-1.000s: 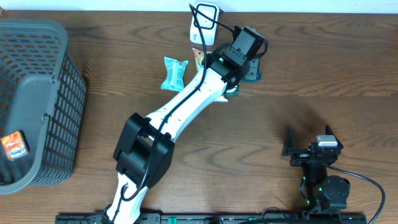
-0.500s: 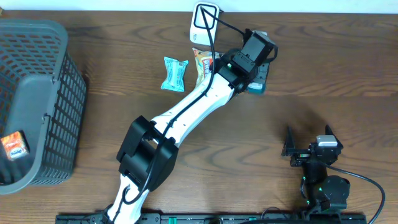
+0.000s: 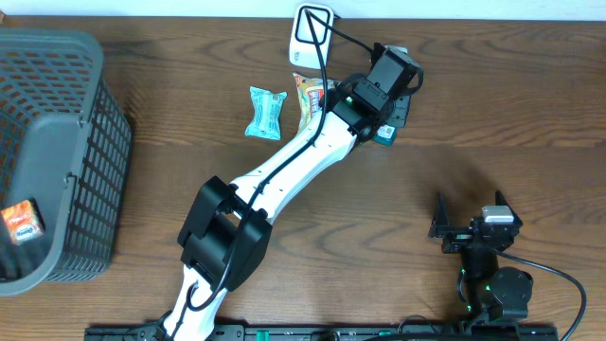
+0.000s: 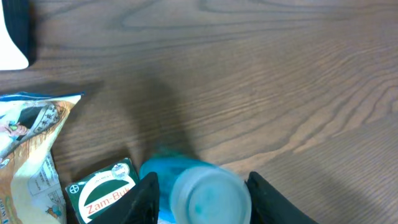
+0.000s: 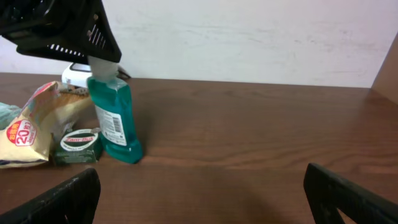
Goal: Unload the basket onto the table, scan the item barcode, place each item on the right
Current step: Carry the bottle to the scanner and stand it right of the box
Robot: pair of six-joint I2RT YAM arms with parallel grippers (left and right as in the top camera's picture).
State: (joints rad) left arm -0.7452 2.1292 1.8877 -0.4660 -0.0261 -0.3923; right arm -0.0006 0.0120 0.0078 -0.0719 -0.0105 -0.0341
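Observation:
A teal mouthwash bottle [image 5: 115, 118] with a clear cap [image 4: 211, 193] stands on the table, leaning slightly. A white barcode label [image 5: 116, 129] on its side faces the right wrist camera. My left gripper [image 4: 202, 202] hangs over it with its jaws either side of the cap, a narrow gap showing on the left side. In the overhead view that gripper [image 3: 400, 99] covers most of the bottle [image 3: 384, 134]. The white scanner [image 3: 311, 33] stands at the back edge. My right gripper [image 3: 471, 210] rests open near the front, nothing between its fingers.
A snack bag [image 3: 308, 95] and a green Zam-Buk box [image 4: 102, 190] lie just left of the bottle. A light-blue packet [image 3: 265, 112] lies further left. A dark mesh basket [image 3: 90, 142] at the far left holds an orange packet [image 3: 21, 220].
My left arm shifted slightly right over the bottle. The jaws have widened around the cap. The right arm has not moved.

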